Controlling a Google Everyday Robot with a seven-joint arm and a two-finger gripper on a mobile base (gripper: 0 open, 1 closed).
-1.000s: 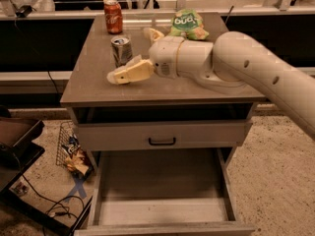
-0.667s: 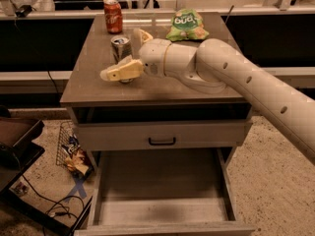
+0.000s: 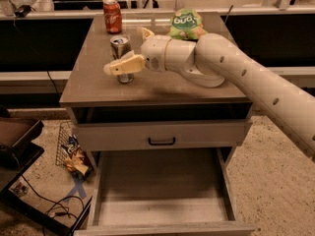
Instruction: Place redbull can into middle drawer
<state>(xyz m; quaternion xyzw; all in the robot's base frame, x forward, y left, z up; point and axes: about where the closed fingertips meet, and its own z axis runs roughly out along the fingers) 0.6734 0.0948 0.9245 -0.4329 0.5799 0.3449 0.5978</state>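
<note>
The redbull can (image 3: 120, 45), slim and silver with a pull-tab top, stands upright on the left part of the cabinet top (image 3: 162, 85). My gripper (image 3: 124, 49) is open and reaches in from the right at the can's height. Its near finger (image 3: 123, 64) crosses in front of the can's lower half; its far finger (image 3: 145, 33) is behind and to the right of the can. The middle drawer (image 3: 162, 195), a wide grey box with a bare floor, is pulled out at the bottom front, well below the gripper.
A red-orange soda can (image 3: 112, 16) stands at the back left of the top and a green chip bag (image 3: 187, 24) at the back middle. A closed drawer front with a black handle (image 3: 161, 141) sits above the open drawer. Wrappers and cables (image 3: 73, 156) lie on the floor at left.
My gripper has moved left toward the silver can; its near finger now lies across the front of the can. The can has not moved.
</note>
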